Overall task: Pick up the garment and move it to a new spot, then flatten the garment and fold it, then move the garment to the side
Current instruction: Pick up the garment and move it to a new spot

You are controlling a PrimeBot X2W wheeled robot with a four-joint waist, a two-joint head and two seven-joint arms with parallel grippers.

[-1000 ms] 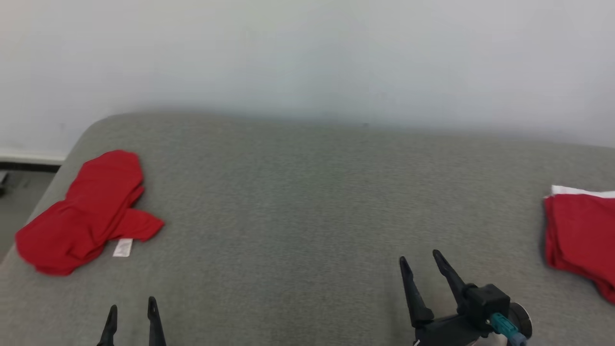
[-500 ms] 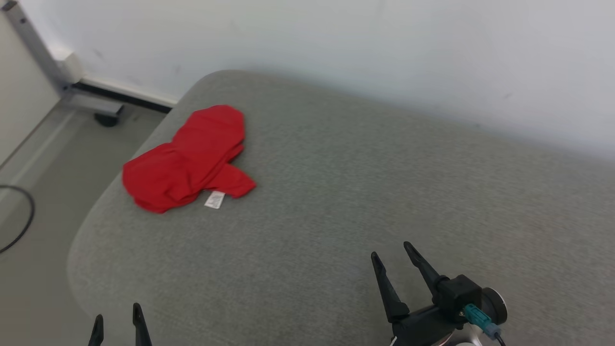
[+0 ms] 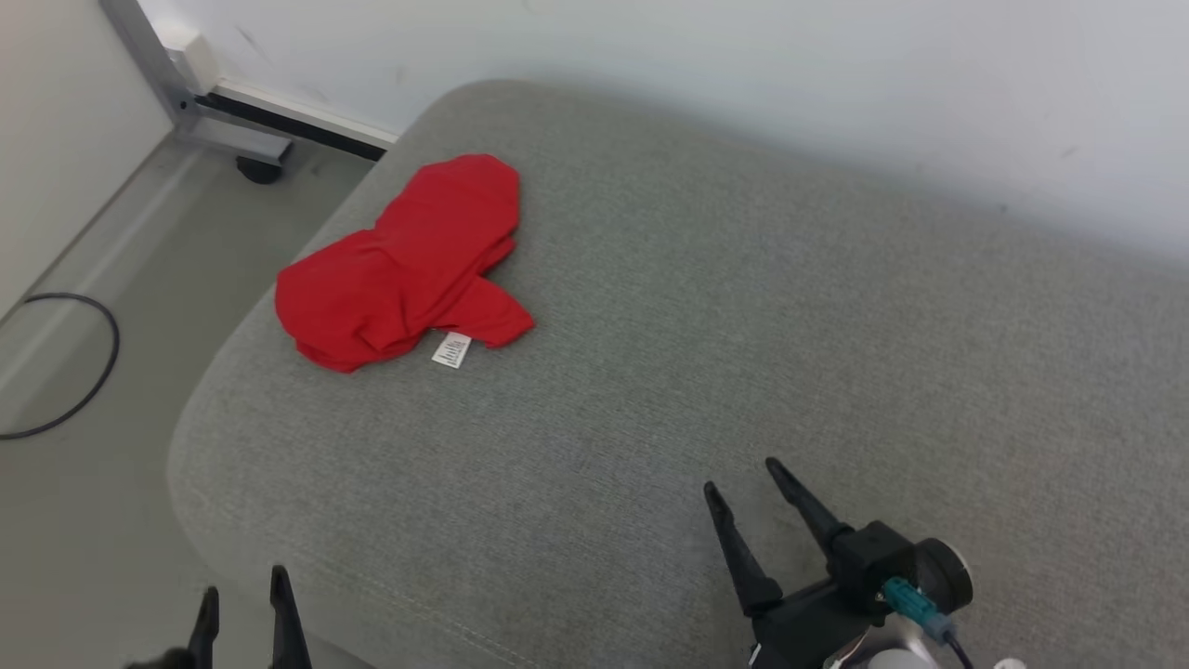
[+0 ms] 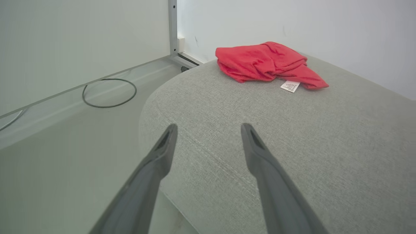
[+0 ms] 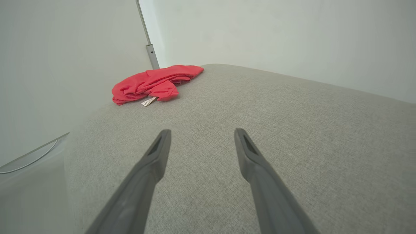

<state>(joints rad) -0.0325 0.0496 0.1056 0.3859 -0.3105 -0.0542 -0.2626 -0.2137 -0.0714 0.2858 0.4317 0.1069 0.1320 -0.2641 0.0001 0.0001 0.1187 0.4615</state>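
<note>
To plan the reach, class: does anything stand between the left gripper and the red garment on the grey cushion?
Nothing visible does. Between the open left gripper and the garment lies bare cushion. The garment's white tag sticks out at its near edge, part of the target rather than a block.

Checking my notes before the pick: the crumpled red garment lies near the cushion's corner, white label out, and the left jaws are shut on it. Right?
No. The left gripper has its jaws open, well short of the red garment; the left wrist view shows it.
</note>
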